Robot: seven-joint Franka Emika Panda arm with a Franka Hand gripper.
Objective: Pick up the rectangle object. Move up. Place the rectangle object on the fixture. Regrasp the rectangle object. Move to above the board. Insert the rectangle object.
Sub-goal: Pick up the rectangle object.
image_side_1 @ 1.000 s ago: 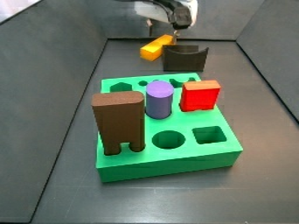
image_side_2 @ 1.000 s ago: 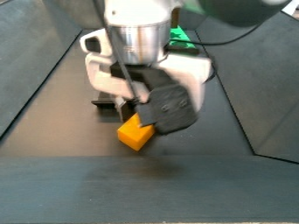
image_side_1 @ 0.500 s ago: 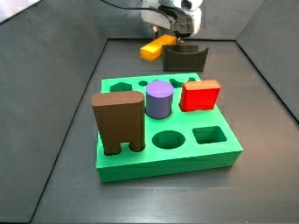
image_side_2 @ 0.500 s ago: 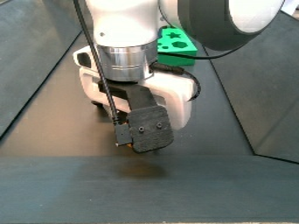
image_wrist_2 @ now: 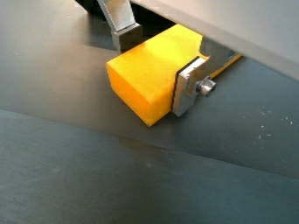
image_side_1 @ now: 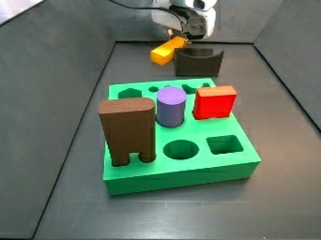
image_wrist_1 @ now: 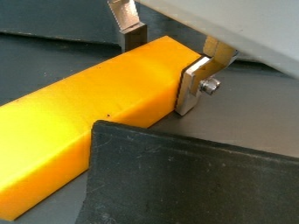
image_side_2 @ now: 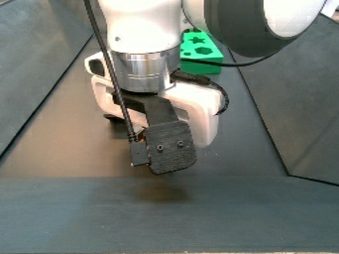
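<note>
The rectangle object (image_side_1: 164,52) is a yellow-orange bar lying on its side against the dark fixture (image_side_1: 198,63), behind the green board (image_side_1: 175,176). One end sticks out past the fixture's side. My gripper (image_side_1: 189,36) is right behind the fixture. In both wrist views the gripper (image_wrist_1: 163,63) (image_wrist_2: 156,61) has its silver fingers (image_wrist_1: 193,86) on either side of the bar (image_wrist_1: 105,105) (image_wrist_2: 146,74), shut on it near one end. The fixture's dark edge (image_wrist_1: 198,184) is in front of the bar. In a side view the arm (image_side_2: 143,60) hides the bar.
On the board stand a brown arch-legged block (image_side_1: 128,131), a purple cylinder (image_side_1: 171,106) and a red cube (image_side_1: 216,102). A round hole (image_side_1: 183,149) and a square hole (image_side_1: 224,144) are open at its front. Grey sloping walls enclose the floor (image_side_1: 75,112).
From one second ago to half a second ago, the open gripper moved down to the bar. Since then it has closed on the bar.
</note>
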